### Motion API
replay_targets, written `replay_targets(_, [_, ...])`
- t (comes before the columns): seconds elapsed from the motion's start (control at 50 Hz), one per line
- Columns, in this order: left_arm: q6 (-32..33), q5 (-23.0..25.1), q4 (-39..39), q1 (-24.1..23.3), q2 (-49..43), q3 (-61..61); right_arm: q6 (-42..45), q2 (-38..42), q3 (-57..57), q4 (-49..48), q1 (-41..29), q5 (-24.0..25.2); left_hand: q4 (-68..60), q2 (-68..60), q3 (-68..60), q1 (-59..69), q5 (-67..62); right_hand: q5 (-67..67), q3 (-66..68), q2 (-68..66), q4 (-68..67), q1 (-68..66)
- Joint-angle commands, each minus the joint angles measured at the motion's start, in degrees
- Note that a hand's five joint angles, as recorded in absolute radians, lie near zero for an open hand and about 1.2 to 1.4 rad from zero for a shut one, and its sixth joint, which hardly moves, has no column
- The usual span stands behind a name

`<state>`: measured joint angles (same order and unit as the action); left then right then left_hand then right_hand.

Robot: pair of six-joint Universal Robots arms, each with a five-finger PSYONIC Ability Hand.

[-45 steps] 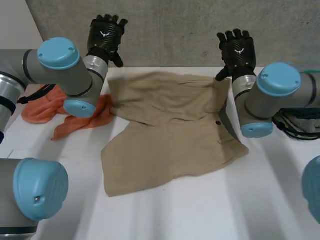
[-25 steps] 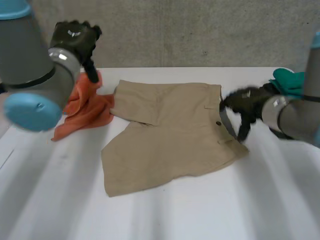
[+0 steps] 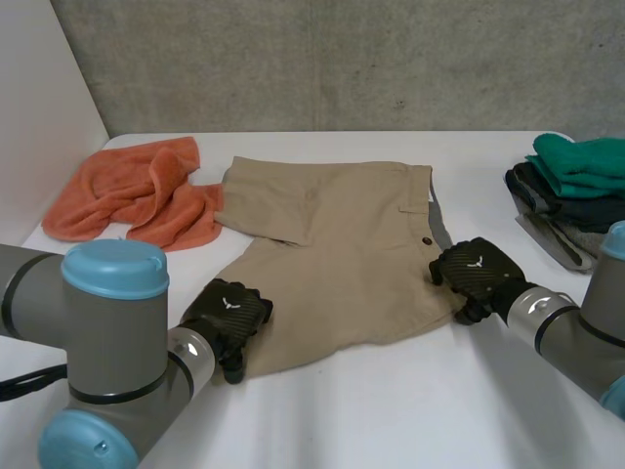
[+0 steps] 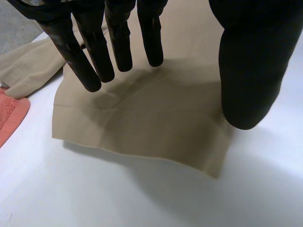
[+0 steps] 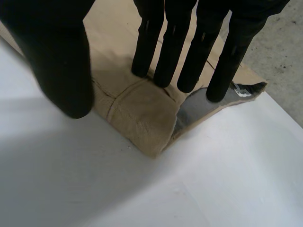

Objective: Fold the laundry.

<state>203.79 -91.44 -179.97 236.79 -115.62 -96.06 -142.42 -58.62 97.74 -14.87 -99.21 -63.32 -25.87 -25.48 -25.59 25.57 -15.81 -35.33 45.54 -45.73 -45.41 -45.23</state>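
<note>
**Tan shorts spread flat, both hands open at their edges**

Tan cotton shorts [image 3: 332,254] lay spread across the middle of the white table [image 3: 391,410], waistband toward the right of the frame and one leg folded over at the upper left. My left hand [image 3: 227,318] sat at the lower left, over the corner of the near leg hem. Seen from that wrist, its fingers [image 4: 118,42] were straight and spread above the hem, and the thumb [image 4: 253,71] stood wide apart near the cloth's other edge. It held nothing.

My right hand [image 3: 474,274] was at the right edge of the shorts, at the waistband corner. Its fingers [image 5: 170,52] reached straight down to the fabric, one tip by the grey inner lining [image 5: 194,111] that showed at the corner. The thumb [image 5: 61,61] stayed clear of them, so nothing was pinched. Whether the tips pressed the cloth I could not tell.

An orange terry towel [image 3: 127,200] lay crumpled at the upper left, just beside the shorts. A stack of folded green and dark clothes [image 3: 576,176] stood at the right edge.
</note>
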Motion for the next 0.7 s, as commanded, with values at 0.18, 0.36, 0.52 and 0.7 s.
replay_targets(0.18, [4.2,-2.7,-4.1,-2.2,-2.8,1.6,-2.7,-4.0,2.5,0.6,-0.5,-1.4,-54.1,-54.5,-54.4,54.4,-54.2,-34.7,34.5,-34.3,-34.6,-34.8])
replay_targets(0.36, [6.2,-4.3,3.9,-2.5,0.6,1.1,1.7,-13.7,3.5,23.2,2.2,-3.3,-54.1,-54.5,-54.4,54.4,-54.2,-34.7,34.5,-34.3,-34.6,-34.8])
replay_targets(0.52, [8.6,-1.6,23.3,-4.3,8.8,-2.5,22.7,-18.3,3.2,52.7,5.7,-6.0,-54.1,-54.5,-54.4,54.4,-54.2,-34.7,34.5,-34.3,-34.6,-34.8])
replay_targets(0.7, [12.2,-0.7,20.7,-3.4,5.8,7.4,18.2,-13.8,-4.6,50.3,3.7,-6.2,-54.1,-54.5,-54.4,54.4,-54.2,-34.7,34.5,-34.3,-34.6,-34.8])
